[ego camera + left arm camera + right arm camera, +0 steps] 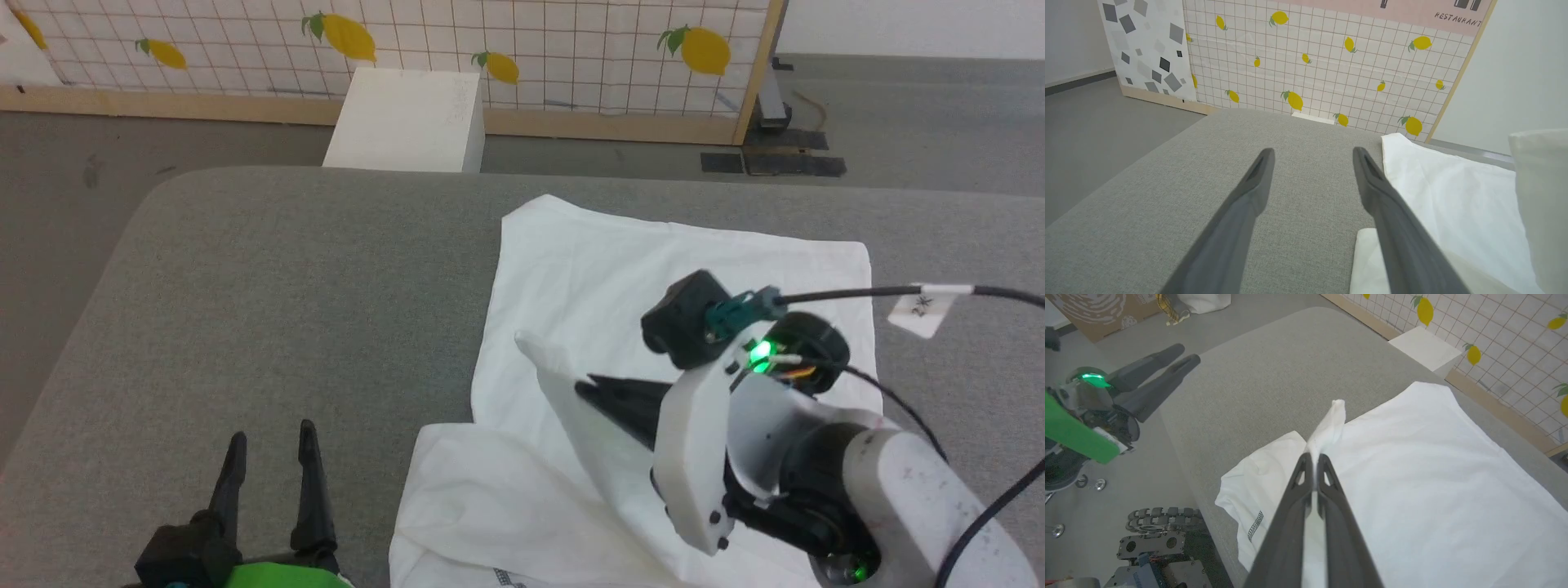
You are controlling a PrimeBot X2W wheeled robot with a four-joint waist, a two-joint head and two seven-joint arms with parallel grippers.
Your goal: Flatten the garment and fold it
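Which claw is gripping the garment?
The right claw, shut on a raised fold of the garment; the left claw stands open and empty.

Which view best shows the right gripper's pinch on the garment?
The right wrist view: the right gripper, shut, pinches a raised fold of the garment straight ahead, in the middle of the picture. The head view shows the pinch from the side, partly hidden. The left wrist view shows a flat stretch of the garment.

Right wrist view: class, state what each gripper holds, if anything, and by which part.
The right gripper pinches the garment by a bunched ridge of fabric lifted above its flat part. The left gripper is open, holding nothing.
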